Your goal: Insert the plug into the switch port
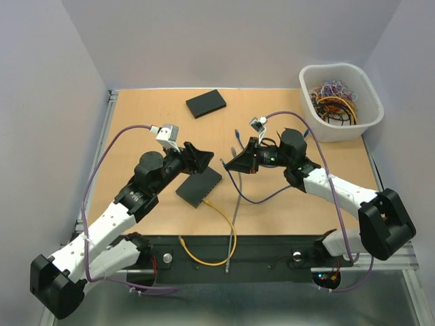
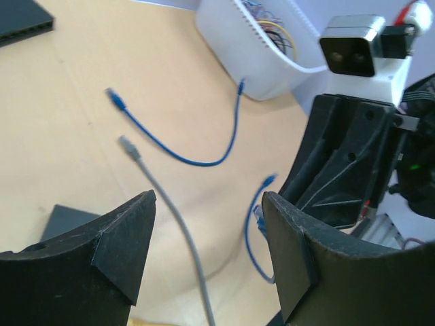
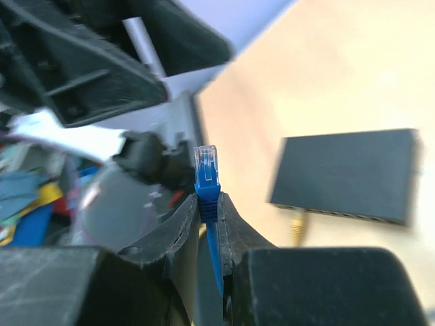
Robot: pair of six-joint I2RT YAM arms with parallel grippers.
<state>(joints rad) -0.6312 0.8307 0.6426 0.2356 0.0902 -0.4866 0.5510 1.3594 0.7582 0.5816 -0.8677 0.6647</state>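
Note:
My right gripper [image 3: 207, 201] is shut on the blue boot of a plug [image 3: 206, 175], whose clear tip sticks up past the fingertips. The black switch [image 3: 346, 175] lies to its right on the table, port side facing, with a yellow plug [image 3: 297, 227] in one port. From above, the switch [image 1: 199, 187] sits between both arms, the right gripper [image 1: 234, 163] just to its upper right. My left gripper [image 1: 202, 157] hovers over the switch's far edge. In the left wrist view the left gripper [image 2: 209, 200] is open, with table, a grey cable [image 2: 170, 210] and a blue cable showing between its fingers.
A white basket [image 1: 370, 95] of tangled cables stands at the back right. A second black box [image 1: 206, 103] lies at the back centre. A loose blue cable [image 2: 183, 157] lies on the table. The yellow cable [image 1: 217, 224] trails over the front edge.

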